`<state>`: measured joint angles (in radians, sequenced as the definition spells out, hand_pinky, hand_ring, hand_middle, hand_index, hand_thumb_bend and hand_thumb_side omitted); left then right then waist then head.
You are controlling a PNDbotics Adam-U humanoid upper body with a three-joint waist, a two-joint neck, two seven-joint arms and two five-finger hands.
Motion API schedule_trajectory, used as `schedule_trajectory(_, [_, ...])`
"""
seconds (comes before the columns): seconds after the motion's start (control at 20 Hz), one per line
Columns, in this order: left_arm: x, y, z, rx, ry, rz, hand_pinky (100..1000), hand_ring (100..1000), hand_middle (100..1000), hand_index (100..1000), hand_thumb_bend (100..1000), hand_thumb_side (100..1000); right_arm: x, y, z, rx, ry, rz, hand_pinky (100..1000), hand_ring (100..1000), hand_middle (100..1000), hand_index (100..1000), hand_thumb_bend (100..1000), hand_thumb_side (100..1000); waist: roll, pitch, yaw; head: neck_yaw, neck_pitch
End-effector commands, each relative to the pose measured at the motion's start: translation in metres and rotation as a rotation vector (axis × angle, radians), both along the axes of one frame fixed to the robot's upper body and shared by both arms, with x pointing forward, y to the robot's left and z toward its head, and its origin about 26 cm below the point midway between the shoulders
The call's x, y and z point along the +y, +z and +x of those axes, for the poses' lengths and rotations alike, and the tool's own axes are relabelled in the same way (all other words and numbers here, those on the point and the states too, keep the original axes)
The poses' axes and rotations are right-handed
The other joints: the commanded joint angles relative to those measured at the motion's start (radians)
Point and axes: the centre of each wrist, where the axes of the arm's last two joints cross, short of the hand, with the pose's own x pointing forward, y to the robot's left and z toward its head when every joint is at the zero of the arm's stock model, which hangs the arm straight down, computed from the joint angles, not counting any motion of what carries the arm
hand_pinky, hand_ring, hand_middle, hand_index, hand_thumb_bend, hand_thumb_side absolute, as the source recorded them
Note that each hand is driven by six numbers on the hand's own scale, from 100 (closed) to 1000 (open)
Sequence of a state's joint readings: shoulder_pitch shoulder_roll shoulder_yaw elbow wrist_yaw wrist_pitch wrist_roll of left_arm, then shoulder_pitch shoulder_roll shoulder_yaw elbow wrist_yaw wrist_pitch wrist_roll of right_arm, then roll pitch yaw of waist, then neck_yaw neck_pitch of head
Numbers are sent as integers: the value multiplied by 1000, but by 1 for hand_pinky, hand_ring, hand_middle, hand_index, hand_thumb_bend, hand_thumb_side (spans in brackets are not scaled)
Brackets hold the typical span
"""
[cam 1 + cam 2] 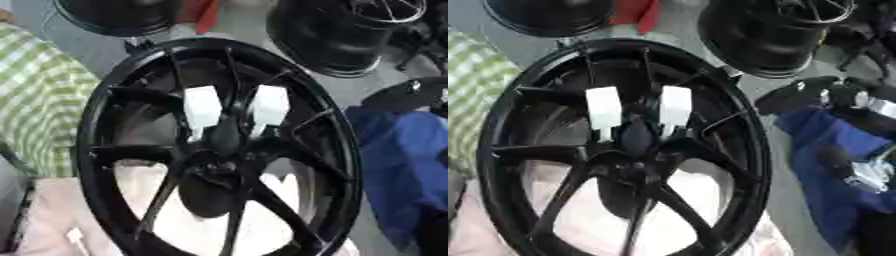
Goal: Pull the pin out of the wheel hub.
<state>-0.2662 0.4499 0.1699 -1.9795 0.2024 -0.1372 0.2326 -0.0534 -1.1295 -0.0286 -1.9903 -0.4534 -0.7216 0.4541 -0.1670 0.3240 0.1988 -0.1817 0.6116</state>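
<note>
Grey floor (241,27), black wheel hub (219,150), two white pins (203,107)

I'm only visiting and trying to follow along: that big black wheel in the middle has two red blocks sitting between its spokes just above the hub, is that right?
Not quite. The two blocks between the spokes of the black wheel, just above the hub, are white, not red. The left eye view shows them side by side. The only red there is a patch beyond the wheel.
</note>
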Motion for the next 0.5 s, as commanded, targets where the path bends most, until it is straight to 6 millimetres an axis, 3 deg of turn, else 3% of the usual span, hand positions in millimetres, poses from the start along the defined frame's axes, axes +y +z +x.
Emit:
schedule_trajectory(0.05, [-1, 11, -3, -32, -13, 24, 886, 611, 583, 837, 279, 544, 2, 11, 0, -88, 101, -87, 856, 895, 805, 864, 135, 520, 6, -14, 2, -8, -13])
schedule_trajectory(0.5, [-5, 14, -1, -38, -41, 22, 886, 611, 583, 837, 282, 541, 4, 36, 2, -112, -21, -1, 852, 884, 798, 859, 211, 492, -1, -15, 32, -32, -22])
